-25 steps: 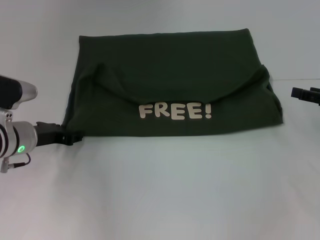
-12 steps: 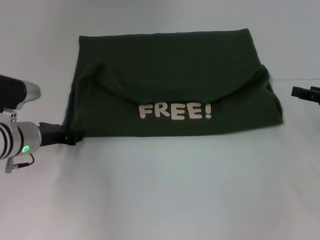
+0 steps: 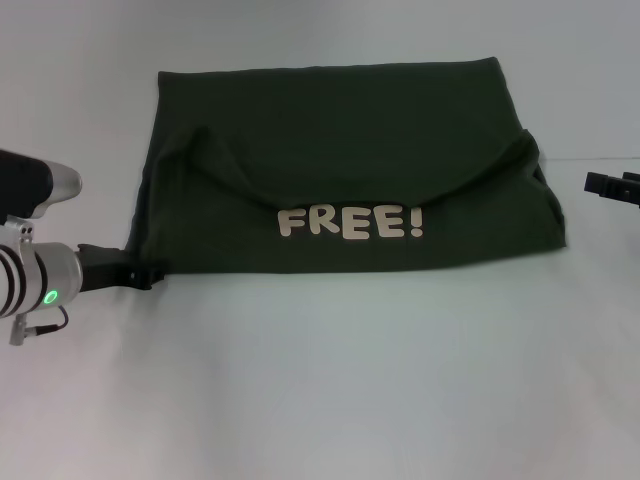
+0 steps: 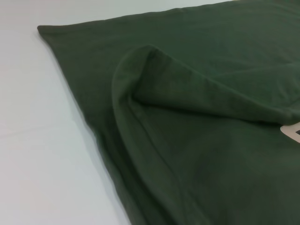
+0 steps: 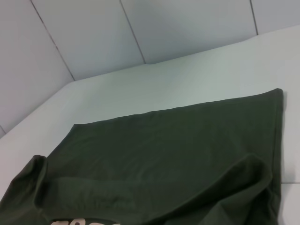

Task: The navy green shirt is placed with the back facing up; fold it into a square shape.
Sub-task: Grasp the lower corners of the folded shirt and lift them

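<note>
shirt (image 3: pixel 340 140) lies folded, left tool (image 3: pixel 150 272) at its near corner.

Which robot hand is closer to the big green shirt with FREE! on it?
The left. The left gripper is right at the near left corner of the dark olive-green fabric shirt. The right gripper sits off past the shirt's right edge, with bare table between.

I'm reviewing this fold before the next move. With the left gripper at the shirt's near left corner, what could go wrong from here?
1. The left gripper sits at the very corner of the navy green shirt; a thin bite may slip out when lifted.
2. The folded-over flap bearing the FREE! lettering lies curved and loose, so pulling sideways could drag it crooked.
3. The right gripper waits beside the right edge, leaving that side unpinned.
</note>
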{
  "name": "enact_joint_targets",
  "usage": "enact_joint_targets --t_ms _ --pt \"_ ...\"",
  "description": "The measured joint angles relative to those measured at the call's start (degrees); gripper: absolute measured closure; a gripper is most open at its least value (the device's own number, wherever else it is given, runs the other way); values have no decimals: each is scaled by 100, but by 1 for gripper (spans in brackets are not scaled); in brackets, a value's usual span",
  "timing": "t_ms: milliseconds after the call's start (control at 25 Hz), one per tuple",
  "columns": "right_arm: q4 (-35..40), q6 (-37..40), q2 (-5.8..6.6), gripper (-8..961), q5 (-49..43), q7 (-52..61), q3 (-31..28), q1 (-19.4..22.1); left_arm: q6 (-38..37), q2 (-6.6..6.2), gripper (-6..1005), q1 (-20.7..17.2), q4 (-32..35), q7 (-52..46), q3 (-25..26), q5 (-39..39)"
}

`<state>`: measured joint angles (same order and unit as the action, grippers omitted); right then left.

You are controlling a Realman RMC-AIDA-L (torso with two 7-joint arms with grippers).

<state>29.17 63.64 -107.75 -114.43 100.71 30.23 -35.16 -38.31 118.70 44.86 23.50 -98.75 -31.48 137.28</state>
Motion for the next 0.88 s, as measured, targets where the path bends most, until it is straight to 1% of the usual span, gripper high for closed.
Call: enact_joint_targets --t_ms 200,280,360,720,880 --pt "-14 -10 0 186 2 -13 0 0 217 -117 667 91 -216 -363 -2 175" --pt "-14 -22 -2 186 2 -22 0 -4 245 -126 677 110 -240 -380 -6 227" --pt "-16 -27 -5 186 2 -26 0 -11 245 -125 879 116 -241 -381 -11 229" --pt "-19 -50 2 187 -6 63 0 -10 194 -103 960 151 -248 -398 -11 219" --pt "22 -81 42 187 -323 598 11 -106 174 -101 978 154 -213 -458 4 199"
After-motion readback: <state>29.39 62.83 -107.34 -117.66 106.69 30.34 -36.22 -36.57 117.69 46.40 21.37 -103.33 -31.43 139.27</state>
